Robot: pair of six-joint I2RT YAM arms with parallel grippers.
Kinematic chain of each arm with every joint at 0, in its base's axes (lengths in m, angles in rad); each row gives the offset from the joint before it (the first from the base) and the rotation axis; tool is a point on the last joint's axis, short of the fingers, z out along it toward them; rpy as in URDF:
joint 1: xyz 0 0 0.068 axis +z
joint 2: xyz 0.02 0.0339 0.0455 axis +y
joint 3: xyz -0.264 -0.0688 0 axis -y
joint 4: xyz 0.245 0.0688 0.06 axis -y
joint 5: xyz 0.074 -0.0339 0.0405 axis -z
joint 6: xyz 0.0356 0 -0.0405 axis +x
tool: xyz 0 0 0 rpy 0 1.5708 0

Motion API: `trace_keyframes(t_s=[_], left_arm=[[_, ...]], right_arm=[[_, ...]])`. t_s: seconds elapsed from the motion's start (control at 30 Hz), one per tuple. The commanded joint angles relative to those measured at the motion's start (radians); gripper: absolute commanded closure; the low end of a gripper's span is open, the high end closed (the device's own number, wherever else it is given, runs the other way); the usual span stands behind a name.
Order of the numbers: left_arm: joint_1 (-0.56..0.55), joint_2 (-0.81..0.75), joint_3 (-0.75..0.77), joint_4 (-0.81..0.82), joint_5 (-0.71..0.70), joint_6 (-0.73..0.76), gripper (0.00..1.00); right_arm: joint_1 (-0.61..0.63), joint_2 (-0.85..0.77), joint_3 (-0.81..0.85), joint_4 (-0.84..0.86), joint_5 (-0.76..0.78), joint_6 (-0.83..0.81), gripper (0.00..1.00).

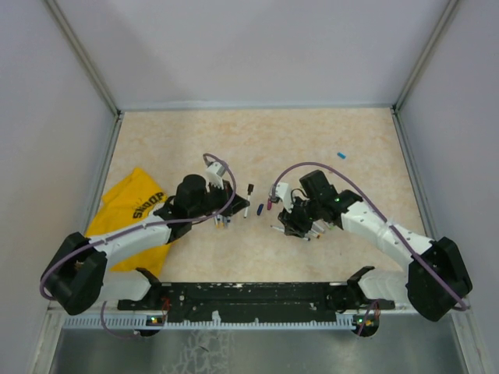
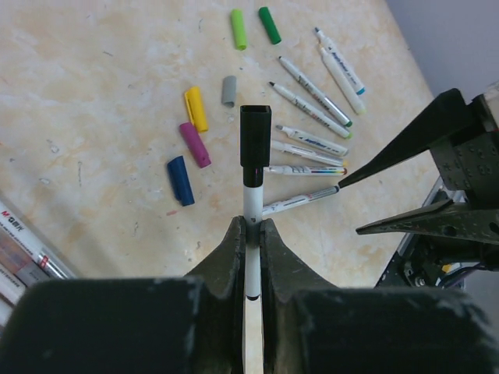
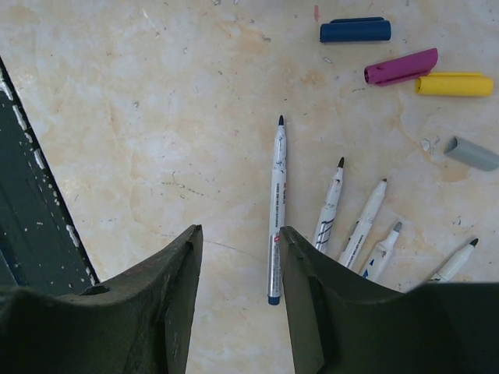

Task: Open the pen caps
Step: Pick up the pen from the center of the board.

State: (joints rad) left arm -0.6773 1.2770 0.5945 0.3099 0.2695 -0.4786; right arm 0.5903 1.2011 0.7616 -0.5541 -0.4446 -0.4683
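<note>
My left gripper (image 2: 252, 226) is shut on a white pen (image 2: 251, 201) that points away from the camera, its black cap (image 2: 255, 132) still on the far end. Loose pen caps lie on the table beyond it: blue (image 2: 180, 181), magenta (image 2: 195, 145), yellow (image 2: 196, 108), grey (image 2: 228, 90) and two green ones (image 2: 238, 29). Several uncapped pens (image 2: 312, 140) fan out to the right. My right gripper (image 3: 238, 234) stands open and empty above the table, beside an uncapped pen (image 3: 276, 210). In the top view both grippers, left (image 1: 236, 209) and right (image 1: 290, 218), face each other mid-table.
A yellow cloth (image 1: 129, 214) lies under the left arm. A few capped pens (image 2: 23, 257) lie at the left gripper's near left. One blue cap (image 1: 341, 155) sits alone at the far right. A black rail (image 1: 249, 294) runs along the near edge. Walls enclose the table.
</note>
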Motion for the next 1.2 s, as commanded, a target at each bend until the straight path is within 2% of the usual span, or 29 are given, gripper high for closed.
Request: trace_keyframes(t_s=[0.0,0.33,0.63,1.17], left_arm=[[-0.023,-0.05,-0.062,0.184,0.004,-0.077,1.0],[-0.077,-0.096,-0.153,0.356,-0.051,-0.147,1.0],[-0.145,-0.122,-0.251,0.565,-0.158,-0.203,1.0],[-0.228,-0.099,-0.327,0.759,-0.278,-0.237,1.0]], right_arm=[[-0.01,-0.03,0.053,0.023,-0.032,0.007,0.56],[-0.01,-0.037,0.057,0.025,-0.078,0.014,0.56],[-0.01,-0.041,0.059,0.031,-0.114,0.022,0.56],[-0.01,-0.042,0.065,0.037,-0.173,0.034,0.56]])
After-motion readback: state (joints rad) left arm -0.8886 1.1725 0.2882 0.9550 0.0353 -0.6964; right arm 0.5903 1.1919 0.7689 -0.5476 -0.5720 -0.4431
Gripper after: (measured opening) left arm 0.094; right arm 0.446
